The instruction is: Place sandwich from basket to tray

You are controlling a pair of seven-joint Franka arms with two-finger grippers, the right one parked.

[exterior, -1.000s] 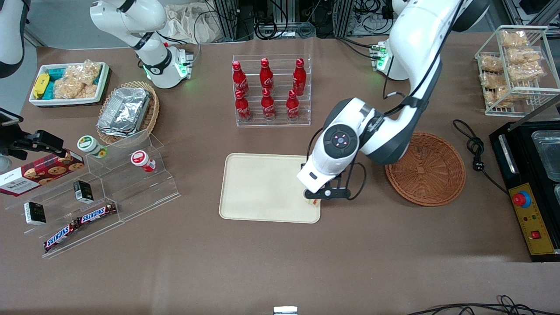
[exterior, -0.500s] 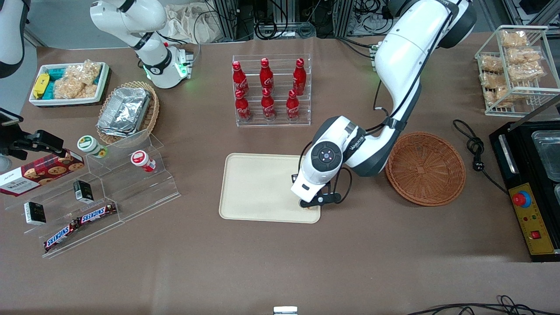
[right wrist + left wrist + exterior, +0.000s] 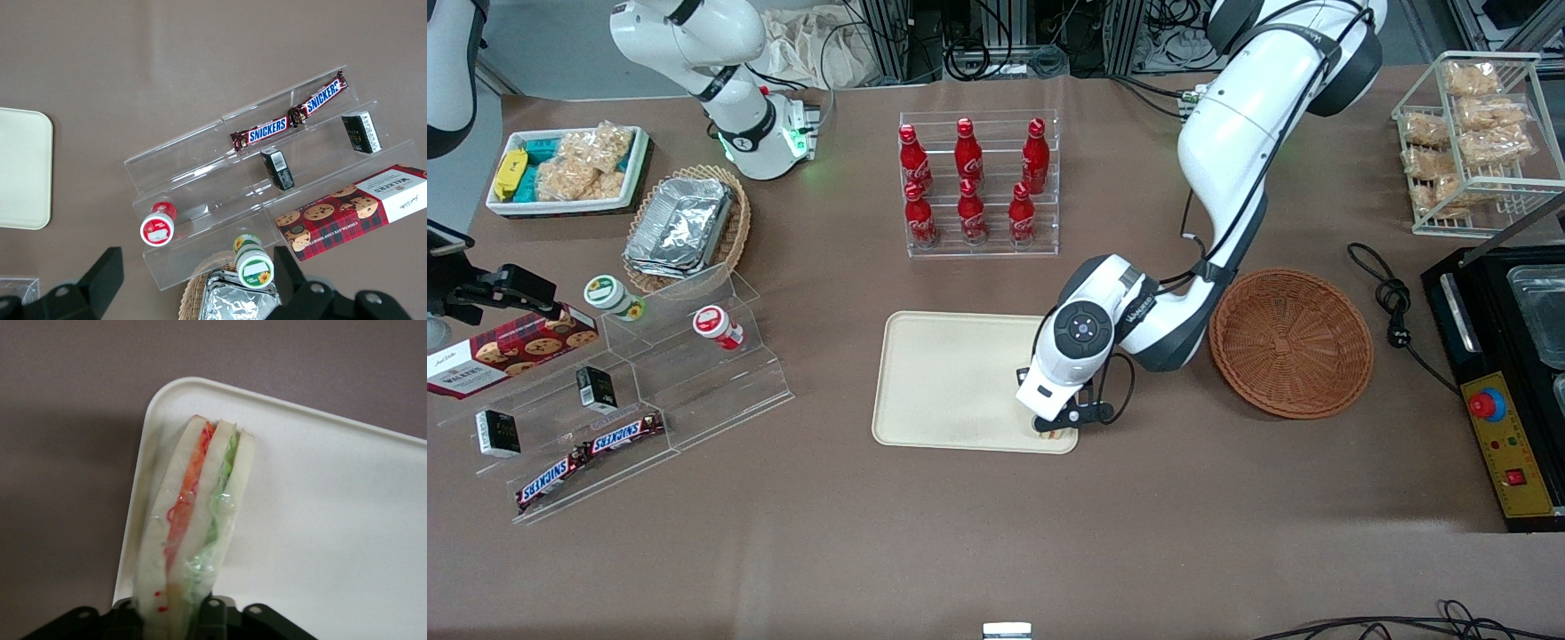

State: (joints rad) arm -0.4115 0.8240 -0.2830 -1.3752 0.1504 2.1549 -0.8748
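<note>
The gripper (image 3: 1055, 427) is low over the tray (image 3: 951, 382) now, right at the tray corner that lies nearest the front camera on the basket's side, and it is pinching the sandwich (image 3: 197, 520) by its wide end. In the wrist view the wrapped wedge sticks out from between the black fingers (image 3: 80, 617), bread slices standing on edge, orange filling in one seam and green in the other.

That sandwich sits very close to the tray's rim. The wrist view shows the whole wedge inside the rounded corner, with brown table (image 3: 67, 453) just beyond the rim. Let go here and I would say the wedge would come to rest on the tray, inside the rim. It is tall and thin standing on edge like that, so it looks ready to flop whichever way it leans, and the slick clear wrap will not help it stay put. A nudge toward the tray's middle before release does not seem needed.

As for how it lies: the long axis runs straight out from the gripper, narrow tip leading, roughly along the tray's short edge and pointing toward the tray's near long edge, with the table beyond.

The basket (image 3: 1291, 342) sits bare, well apart from the tray, toward the working arm's end.
</note>
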